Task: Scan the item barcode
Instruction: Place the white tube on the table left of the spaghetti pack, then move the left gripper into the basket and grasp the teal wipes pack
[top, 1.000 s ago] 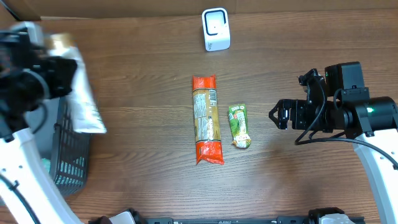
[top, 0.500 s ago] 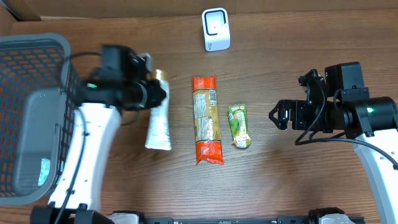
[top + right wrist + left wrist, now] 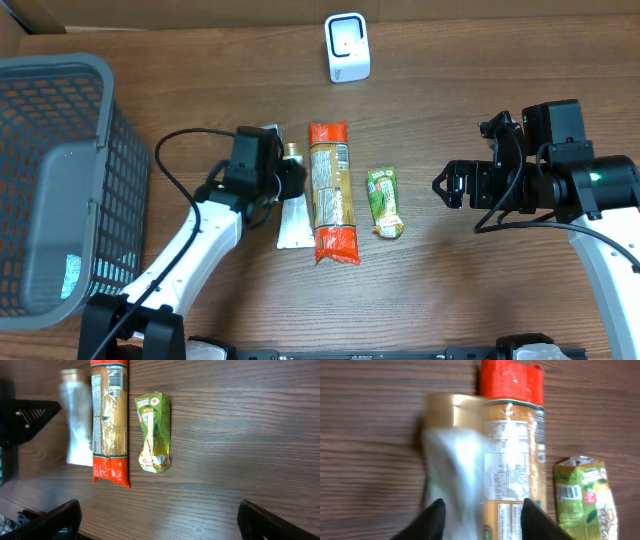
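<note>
Fingers (image 3: 434, 517) of the left gripper (image 3: 485, 512) stand apart and pinch nothing. Between and under them is a silver pouch (image 3: 452, 470) with a gold cap (image 3: 445, 410), blurred in the wrist view. The pouch is just let go and still dropping to the table (image 3: 480, 300), its long side close to a pack of spaghetti (image 3: 332, 195) with orange-red ends. Just right of the spaghetti lies a small green packet (image 3: 384, 200), apart from it. The white barcode scanner (image 3: 347, 47) stands at the far edge, well apart from all three items. A grey basket (image 3: 60, 120) stands at the left. The right gripper (image 3: 447, 186) hovers to the right of the green packet with its jaws spread wide and empty.

We judge that little of the task is visibly done: no item is in front of the scanner, and we cannot tell if any was scanned. What is left is to pick one item, find its barcode and present it to the scanner.
</note>
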`<state>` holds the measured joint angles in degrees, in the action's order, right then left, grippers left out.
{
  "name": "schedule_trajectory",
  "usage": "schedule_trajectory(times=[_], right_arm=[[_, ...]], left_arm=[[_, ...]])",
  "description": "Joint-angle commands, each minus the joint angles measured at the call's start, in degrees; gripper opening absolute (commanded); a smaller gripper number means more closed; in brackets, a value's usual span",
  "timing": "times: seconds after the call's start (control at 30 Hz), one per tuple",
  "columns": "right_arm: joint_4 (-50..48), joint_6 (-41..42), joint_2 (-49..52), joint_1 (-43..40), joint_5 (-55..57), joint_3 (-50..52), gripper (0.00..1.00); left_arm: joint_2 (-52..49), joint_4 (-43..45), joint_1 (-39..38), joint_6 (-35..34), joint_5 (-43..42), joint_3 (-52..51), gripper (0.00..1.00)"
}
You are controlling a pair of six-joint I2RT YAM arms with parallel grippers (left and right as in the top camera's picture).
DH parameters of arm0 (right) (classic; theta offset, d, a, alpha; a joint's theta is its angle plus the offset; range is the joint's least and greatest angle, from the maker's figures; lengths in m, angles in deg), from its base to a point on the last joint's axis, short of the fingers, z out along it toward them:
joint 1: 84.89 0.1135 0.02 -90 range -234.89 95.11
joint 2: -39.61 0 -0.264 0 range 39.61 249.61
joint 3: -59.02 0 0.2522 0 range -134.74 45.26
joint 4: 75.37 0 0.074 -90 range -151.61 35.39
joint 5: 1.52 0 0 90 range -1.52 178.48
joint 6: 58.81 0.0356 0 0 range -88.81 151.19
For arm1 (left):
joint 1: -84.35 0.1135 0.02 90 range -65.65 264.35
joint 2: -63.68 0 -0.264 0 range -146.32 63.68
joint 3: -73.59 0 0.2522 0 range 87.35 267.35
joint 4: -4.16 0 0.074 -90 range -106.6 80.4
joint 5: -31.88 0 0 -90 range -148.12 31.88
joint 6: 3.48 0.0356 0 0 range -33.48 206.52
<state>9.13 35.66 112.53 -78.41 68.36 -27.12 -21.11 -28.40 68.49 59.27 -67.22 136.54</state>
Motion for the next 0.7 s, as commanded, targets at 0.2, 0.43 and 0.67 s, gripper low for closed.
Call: schedule_trajectory(times=[0.2, 0.43, 0.67], right_arm=[[-0.1, 0.0, -0.2, 0.3, -0.1, -0.3, 1.00], [-0.1, 0.0, -0.2, 0.3, -0.1, -0.3, 1.00], [-0.2, 0.0, -0.2, 0.3, -0.1, -0.3, 1.00]], left_arm=[[3.7, -3.8, 1.9, 1.4, -2.0, 8.2, 0.60], [10.5, -35.0, 13.3, 12.6, -1.6, 36.5, 0.70], [13.9, -55.0, 32.9, 15.5, 8.7, 52.0, 0.82]])
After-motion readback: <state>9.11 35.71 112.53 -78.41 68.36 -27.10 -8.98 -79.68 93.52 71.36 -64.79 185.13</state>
